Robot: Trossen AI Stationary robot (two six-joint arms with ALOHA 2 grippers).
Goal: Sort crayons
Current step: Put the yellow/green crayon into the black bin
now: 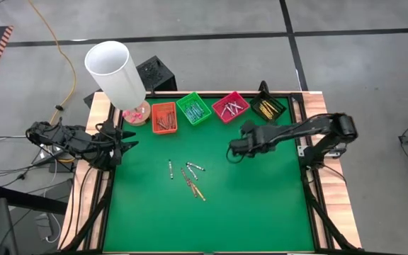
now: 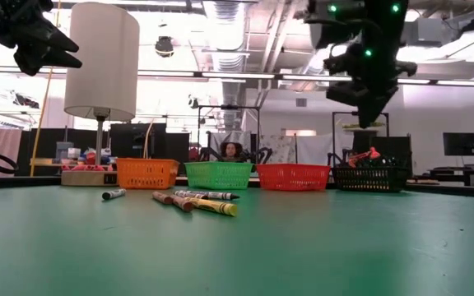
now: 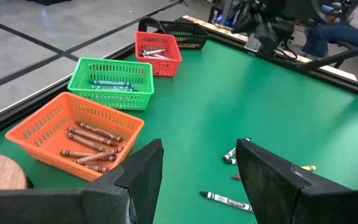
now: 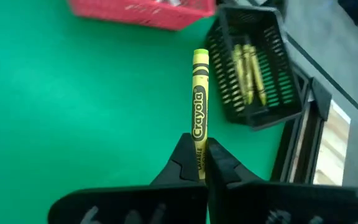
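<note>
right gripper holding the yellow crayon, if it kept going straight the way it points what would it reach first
Probably the black tray that already holds yellow crayons. The right gripper, shut on a yellow crayon, aims roughly at that tray's near edge, though depth is unclear and it might pass beside it.

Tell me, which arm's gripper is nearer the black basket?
Right. The right gripper hangs just in front of the black plastic basket; the left gripper waits across the table.

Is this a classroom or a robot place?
Probably a robot lab or workshop. Two dark robot arms work at a green table, the right end effector pinching a yellow crayon. Behind it are bare ceiling ducts and equipment racks.
</note>
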